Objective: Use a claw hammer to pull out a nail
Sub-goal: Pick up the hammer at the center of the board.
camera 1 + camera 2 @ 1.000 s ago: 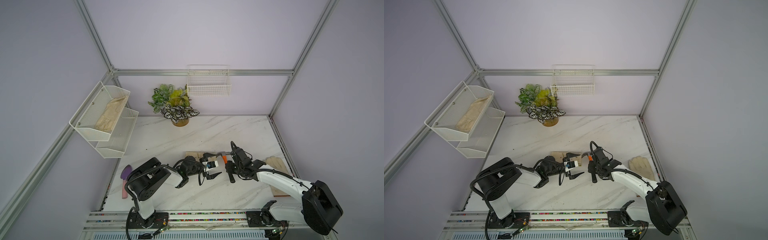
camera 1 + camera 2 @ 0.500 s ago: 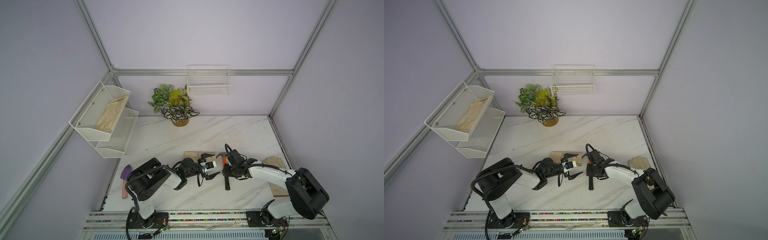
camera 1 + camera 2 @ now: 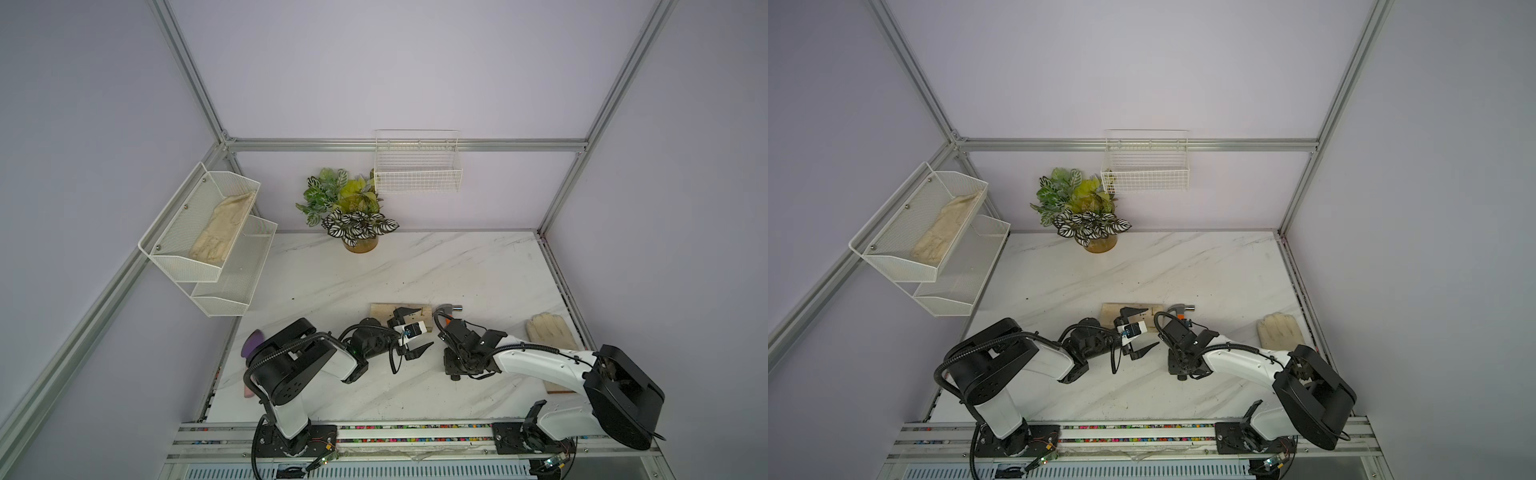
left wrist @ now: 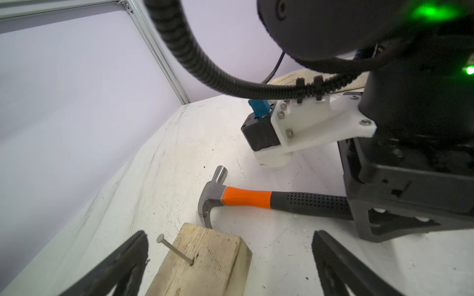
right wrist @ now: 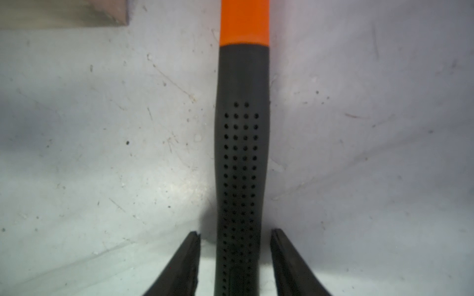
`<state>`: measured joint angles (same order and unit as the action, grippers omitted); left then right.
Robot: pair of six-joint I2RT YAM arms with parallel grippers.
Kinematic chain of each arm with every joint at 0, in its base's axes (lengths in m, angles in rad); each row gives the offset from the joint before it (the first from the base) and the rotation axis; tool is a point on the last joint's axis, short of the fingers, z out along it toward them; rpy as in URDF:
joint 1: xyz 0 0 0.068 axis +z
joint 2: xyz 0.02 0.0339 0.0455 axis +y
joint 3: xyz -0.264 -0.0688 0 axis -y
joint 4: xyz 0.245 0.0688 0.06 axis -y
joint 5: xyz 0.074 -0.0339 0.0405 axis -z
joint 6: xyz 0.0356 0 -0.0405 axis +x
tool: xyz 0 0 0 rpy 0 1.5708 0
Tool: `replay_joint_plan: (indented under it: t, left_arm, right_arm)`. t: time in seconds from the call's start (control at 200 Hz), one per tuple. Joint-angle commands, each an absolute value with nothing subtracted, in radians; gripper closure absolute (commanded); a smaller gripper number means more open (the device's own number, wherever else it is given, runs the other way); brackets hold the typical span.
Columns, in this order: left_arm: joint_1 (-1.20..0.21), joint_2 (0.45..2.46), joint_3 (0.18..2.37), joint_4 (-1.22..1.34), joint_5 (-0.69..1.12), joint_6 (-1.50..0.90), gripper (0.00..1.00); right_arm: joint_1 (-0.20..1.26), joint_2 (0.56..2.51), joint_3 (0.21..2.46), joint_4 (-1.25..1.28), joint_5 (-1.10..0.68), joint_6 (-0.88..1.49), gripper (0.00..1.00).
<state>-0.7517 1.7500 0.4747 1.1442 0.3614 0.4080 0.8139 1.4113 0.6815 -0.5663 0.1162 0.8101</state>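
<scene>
Jaws of the right gripper [image 5: 235, 232], lower centre of its wrist view, flank the claw hammer [image 5: 242, 128] handle, unclamped; left gripper [image 4: 228, 233] gapes astride the wooden block [image 4: 213, 258]. Gripped this far back, the head may twist past the nail [image 4: 174, 248].

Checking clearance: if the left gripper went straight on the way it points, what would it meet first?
Probably the right gripper or its wrist, over the claw hammer handle, just past the open left gripper's jaws; relative height is unclear.
</scene>
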Motion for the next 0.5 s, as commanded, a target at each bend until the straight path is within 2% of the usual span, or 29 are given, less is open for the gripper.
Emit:
replay_joint_plan:
  t: [0.0, 0.075, 0.17, 0.495]
  left_arm:
    - [-0.746, 1.688, 0.453, 1.186, 0.354, 0.419, 0.00]
    - [-0.747, 1.676, 0.451, 1.168, 0.363, 0.428, 0.00]
    - [-0.746, 1.663, 0.465, 1.125, 0.370, 0.447, 0.00]
    - [-0.746, 1.760, 0.549, 1.174, 0.500, 0.491, 0.00]
  right_arm:
    - [0.830, 1.501, 0.652, -0.584, 0.127, 0.864, 0.71]
    - [0.834, 1.502, 0.668, -0.629, 0.157, 0.862, 0.88]
    - [0.834, 1.437, 0.696, -0.665, 0.175, 0.864, 1.00]
    - [0.772, 1.288, 0.911, -0.858, 0.174, 0.766, 1.00]
